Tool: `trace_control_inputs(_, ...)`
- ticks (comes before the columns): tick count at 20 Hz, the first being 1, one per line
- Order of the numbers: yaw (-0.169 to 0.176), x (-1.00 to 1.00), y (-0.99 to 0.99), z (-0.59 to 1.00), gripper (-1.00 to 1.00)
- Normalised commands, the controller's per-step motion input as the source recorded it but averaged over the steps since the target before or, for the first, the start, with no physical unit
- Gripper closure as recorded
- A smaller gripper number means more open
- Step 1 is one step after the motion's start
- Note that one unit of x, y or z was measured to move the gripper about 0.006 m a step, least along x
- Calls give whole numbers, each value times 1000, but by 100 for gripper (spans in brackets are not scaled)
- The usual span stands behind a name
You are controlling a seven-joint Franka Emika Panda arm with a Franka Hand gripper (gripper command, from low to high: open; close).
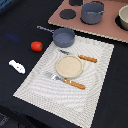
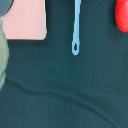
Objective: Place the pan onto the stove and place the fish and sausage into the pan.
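Pan (image 1: pixel 64 36) sits on the far corner of the striped placemat (image 1: pixel 95 75), its thin handle (image 1: pixel 45 28) reaching out over the dark table (image 1: pixel 15 35) toward the exterior view's left. It is not on the stove (image 1: pixel 107 27), which lies just beyond it at the far edge, with a black burner disc (image 1: pixel 66 14), a grey pot (image 1: pixel 92 12) and a pale bowl (image 1: pixel 123 18) on top. The sausage (image 1: pixel 36 46) rests on the table just off the mat's edge, on the exterior view's left of the pan. The fish (image 1: pixel 16 66) lies nearer the camera, well apart from the pan and a little way from the sausage. On the mat are a round tan plate (image 1: pixel 69 66) and two orange-handled pieces of cutlery (image 1: pixel 75 83), one on each side of the plate.

No arm shows in the exterior view. The wrist view looks down on dark cloth: the end of the pan's handle (image 2: pixel 76 30) with its hanging hole, the sausage (image 2: pixel 122 15) at one edge, a pink corner of the stove (image 2: pixel 25 20) at the other. Only part of one finger appears there, at the left edge, so I cannot tell how the jaws stand, nor how the pan lies relative to them; nothing is seen held.
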Motion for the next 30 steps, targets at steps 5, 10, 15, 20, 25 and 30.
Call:
trace_control_inputs(5, -20, 242, -313, -195, -100)
trace_control_inputs(10, -102, 272, -415, -398, -100)
trace_control_inputs(15, -133, 365, -304, -424, -100)
trace_control_inputs(20, -98, 334, -117, -385, -100)
trace_control_inputs(25, -77, 270, 0, -388, -100)
trace_control_inputs(30, -66, 200, 0, -367, -100)
